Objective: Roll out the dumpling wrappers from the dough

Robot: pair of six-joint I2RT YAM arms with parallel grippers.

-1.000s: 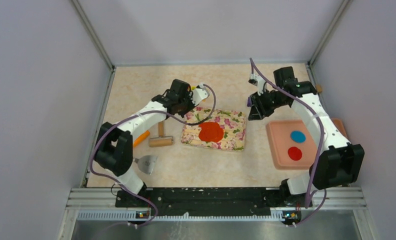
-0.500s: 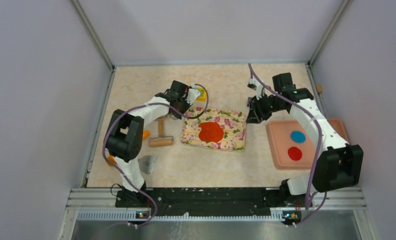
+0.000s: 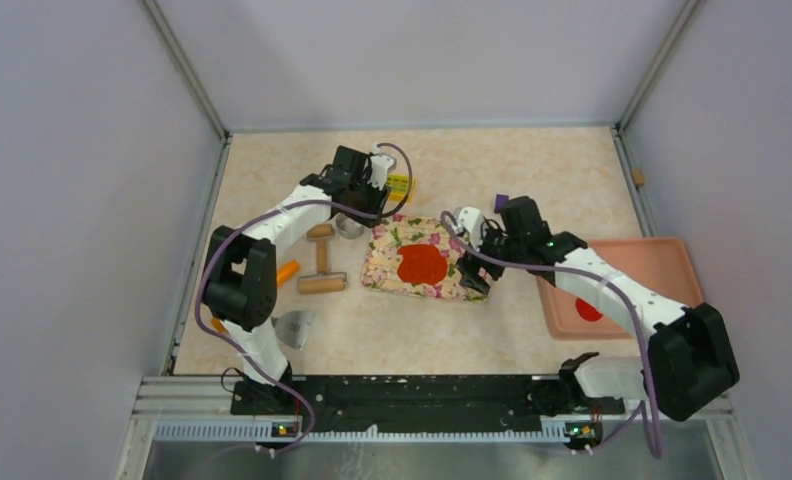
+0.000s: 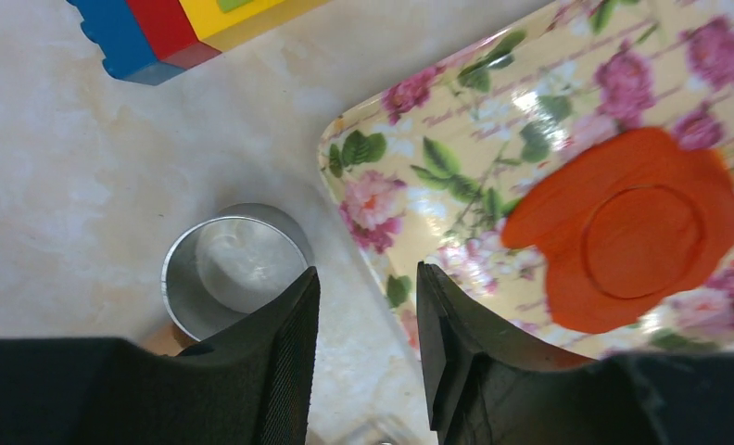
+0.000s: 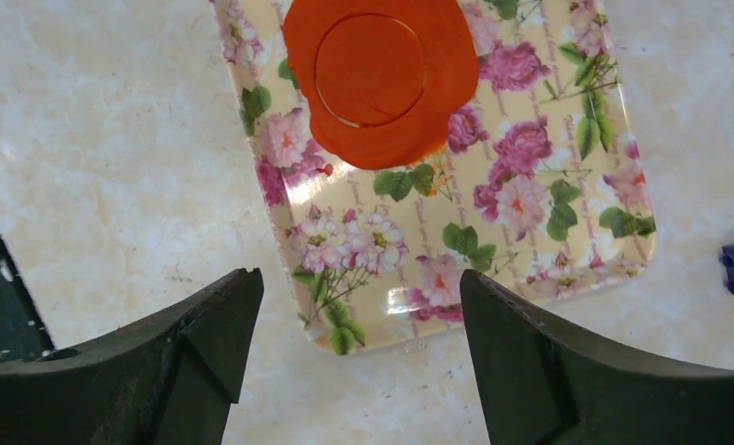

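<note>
Place: robot lab cell | grey panel walls (image 3: 82, 200) | aluminium rail (image 3: 422, 425) | bolted arms (image 3: 282, 215)

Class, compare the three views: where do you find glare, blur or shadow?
Left wrist: white glare streaks the glossy tray, the ring mirrors light, and the near fingers are dark and soft-edged. Right wrist: glare patches lie near the tray's edge, the fingers are out of focus, and the dough is sharp. Top: even light, with only soft shadows on the table.

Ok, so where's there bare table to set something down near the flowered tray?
Bare tabletop lies between the flowered tray and the near edge, and at the far right beyond the purple block. Left of the tray is crowded: metal ring, rolling pin, scraper.
</note>
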